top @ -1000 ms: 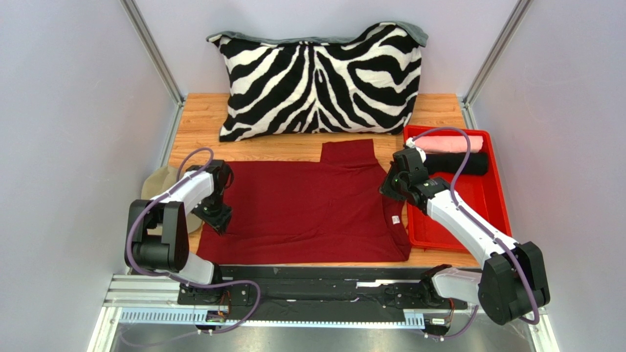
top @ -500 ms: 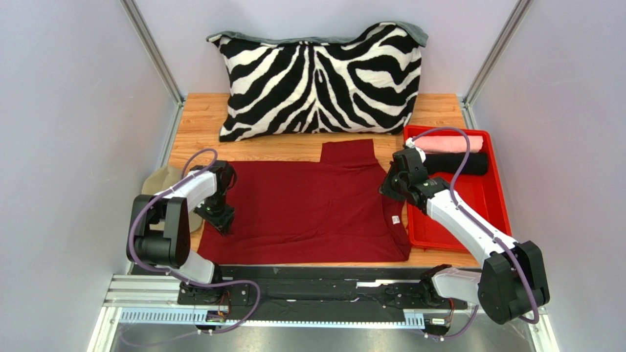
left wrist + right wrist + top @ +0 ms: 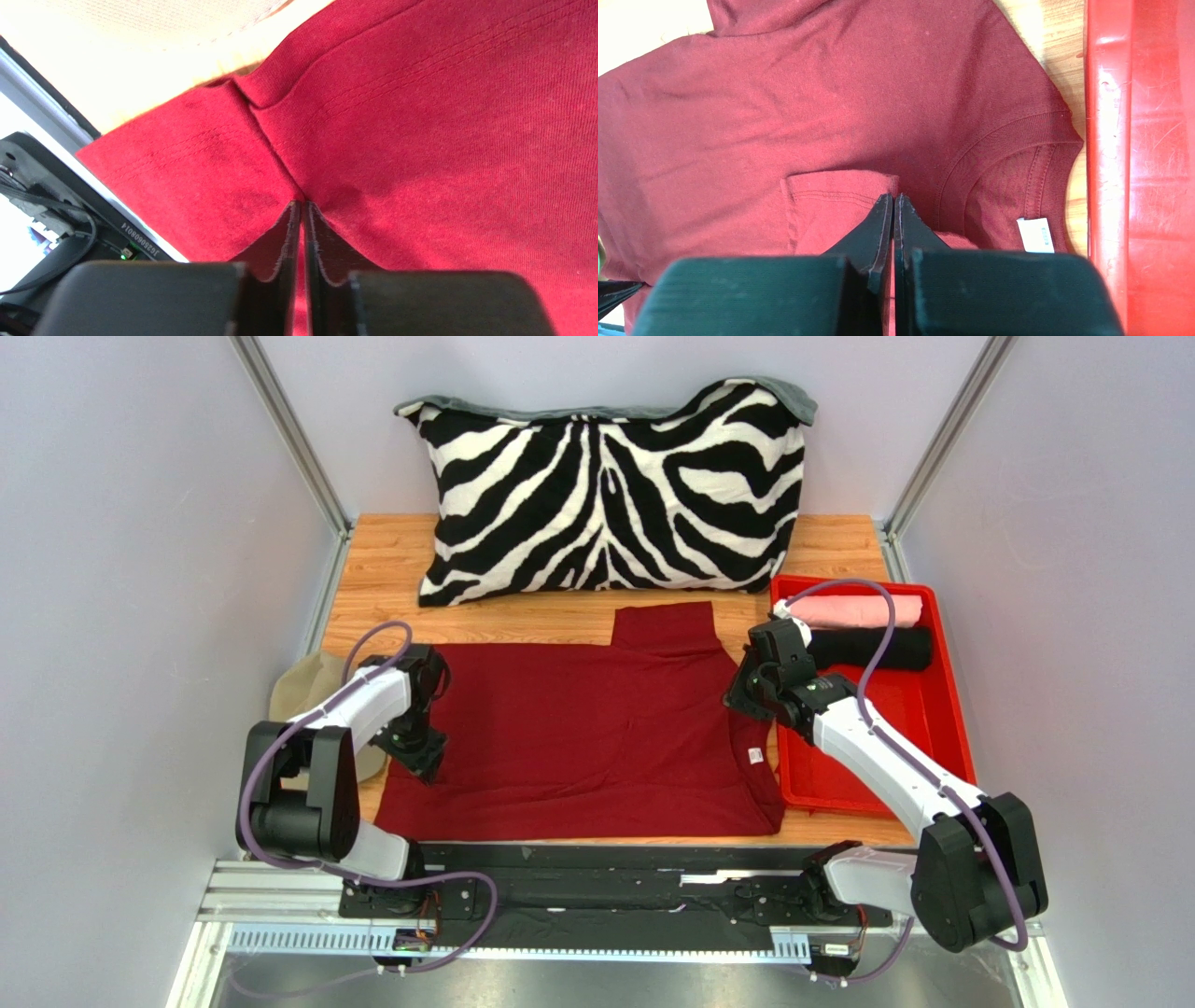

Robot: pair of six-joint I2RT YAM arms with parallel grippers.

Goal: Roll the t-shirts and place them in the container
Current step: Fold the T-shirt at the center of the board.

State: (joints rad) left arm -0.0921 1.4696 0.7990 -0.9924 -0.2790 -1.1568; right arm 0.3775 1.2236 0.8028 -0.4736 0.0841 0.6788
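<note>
The maroon t-shirt [image 3: 589, 728] lies flat on the wooden table, collar to the right and one sleeve pointing toward the pillow. My left gripper [image 3: 421, 760] is at its left hem, shut on a puckered pinch of the maroon t-shirt [image 3: 421, 126] with the left gripper's [image 3: 302, 204] fingers almost touching. My right gripper [image 3: 741, 703] is by the collar, shut on cloth of the maroon t-shirt [image 3: 843, 105] beside a folded-in sleeve; the right gripper's [image 3: 893, 197] tips press together. A rolled pale pink t-shirt [image 3: 856, 609] and a rolled black t-shirt [image 3: 877, 647] lie in the red tray [image 3: 926, 742].
A zebra-striped pillow [image 3: 610, 483] leans at the back of the table. A khaki cap [image 3: 302, 693] sits just left of the left gripper, near the wall. The red tray's rim [image 3: 1151, 175] runs close to the right of the collar and its white label [image 3: 1037, 234].
The left gripper's jaws have closed onto the shirt's left hem, and its arm shifted slightly. The right arm and the shirt have stayed put.
</note>
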